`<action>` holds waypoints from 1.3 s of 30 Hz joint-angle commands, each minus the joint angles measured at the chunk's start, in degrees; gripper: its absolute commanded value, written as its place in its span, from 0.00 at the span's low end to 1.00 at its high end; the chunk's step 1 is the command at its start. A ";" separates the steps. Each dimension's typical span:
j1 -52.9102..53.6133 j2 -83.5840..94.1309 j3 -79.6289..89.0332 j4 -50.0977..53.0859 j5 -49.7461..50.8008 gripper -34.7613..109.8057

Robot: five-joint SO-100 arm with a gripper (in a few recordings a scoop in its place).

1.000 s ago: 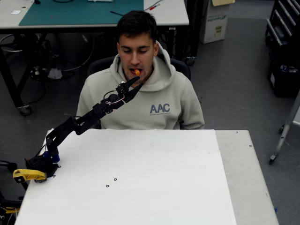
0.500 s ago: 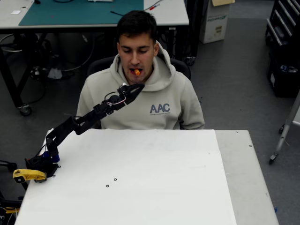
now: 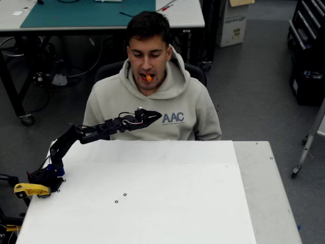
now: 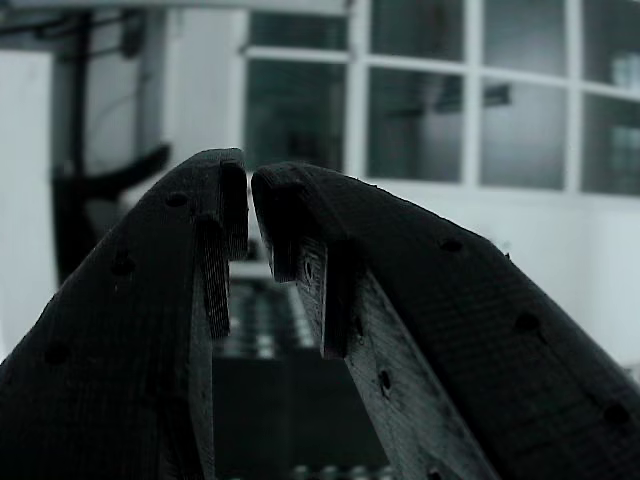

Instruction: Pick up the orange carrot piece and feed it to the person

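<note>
Delivery looks complete, judging from the overhead view: the tiny bright orange carrot piece [image 3: 148, 78] sits between the lips of the person [image 3: 152, 96], a dark-haired figure in a light beige hooded sweatshirt seated behind the white table [image 3: 152, 203]. The black two-finger gripper [image 3: 154, 115] hangs in front of the person's chest, below the chin and clearly apart from the carrot piece, with nothing orange between its tips. From this height the jaws read as drawn together, though the tips are small here. The black arm [image 3: 81, 134] stretches from its base at the table's left edge, beside a yellow clamp-like part [image 3: 28, 189] that plays no role in the feeding.

Wrist view: the two black plastic fingers [image 4: 200, 300] rise and converge until their tips stand almost touching, a thin sliver of light between them and nothing gripped. Behind them are blurred window panes and a pale wall, not the person's face, so the gripper points away from the mouth.

As a judgement, the pick and the hand-over are both done; what remains, if anything, is bringing the empty arm back down toward the table.
</note>
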 commanded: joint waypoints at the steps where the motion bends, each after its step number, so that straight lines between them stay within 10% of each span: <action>1: 1.14 16.17 7.29 -1.41 7.03 0.22; 39: -8.09 78.84 100.37 -0.62 60.29 0.22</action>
